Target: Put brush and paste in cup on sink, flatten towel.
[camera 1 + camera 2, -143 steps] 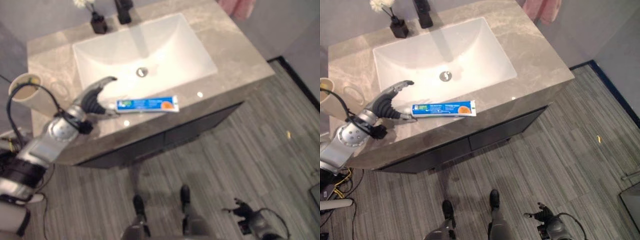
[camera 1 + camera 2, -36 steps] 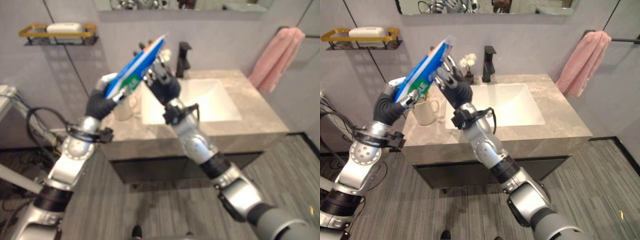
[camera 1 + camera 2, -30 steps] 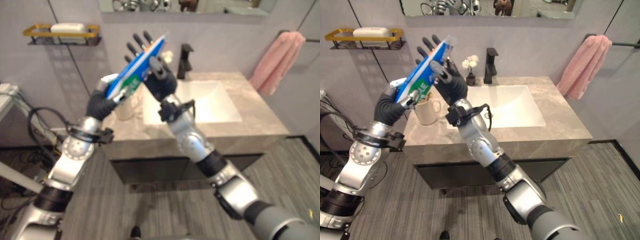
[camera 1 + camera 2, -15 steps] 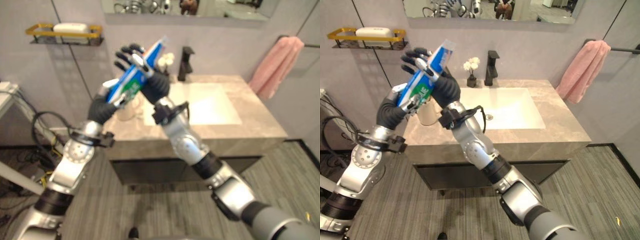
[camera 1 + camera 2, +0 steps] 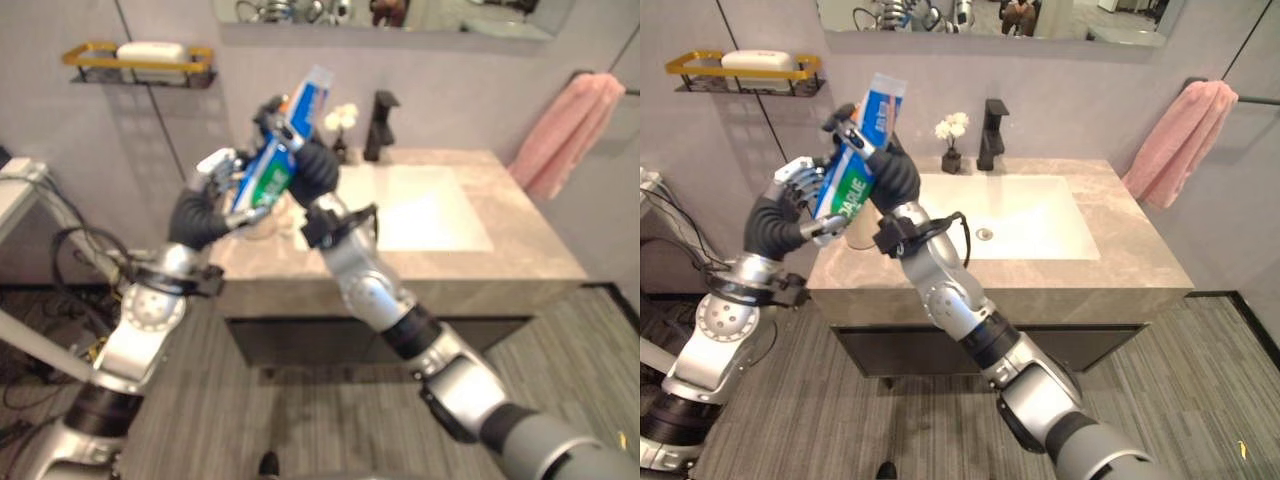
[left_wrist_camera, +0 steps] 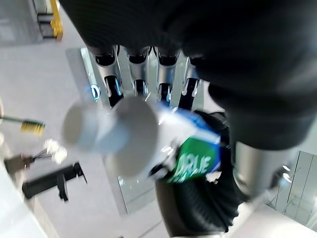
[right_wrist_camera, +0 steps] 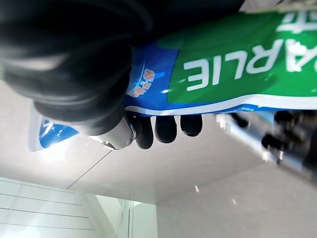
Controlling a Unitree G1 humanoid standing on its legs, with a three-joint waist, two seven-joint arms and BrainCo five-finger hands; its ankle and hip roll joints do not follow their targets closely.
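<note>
The blue and green toothpaste tube [image 5: 853, 172] stands tilted in the air above the counter's left end, cap end down. My right hand [image 5: 896, 172] is shut on its upper half, the dark fingertips [image 7: 166, 129] wrapped across it. My left hand [image 5: 780, 215] is just below, by the white cap [image 6: 124, 135], open with its fingers [image 6: 141, 74] straight behind the tube. The beige cup [image 5: 262, 222] stands on the counter behind the hands, mostly hidden. A thin green stick with a yellowish end [image 6: 22, 125], maybe the brush, shows in the left wrist view. The pink towel [image 5: 1180, 140] hangs bunched on a wall bar at the right.
The white sink basin [image 5: 1010, 215] is set in the grey stone counter [image 5: 1120, 270]. A black tap [image 5: 990, 135] and a small vase of white flowers [image 5: 953, 150] stand at its back. A gold wall shelf [image 5: 740, 70] with soap hangs at upper left.
My right hand has curled its fingers round the tube, which were spread half a second ago. My left hand's fingers have straightened off it. The tube stands a little more upright.
</note>
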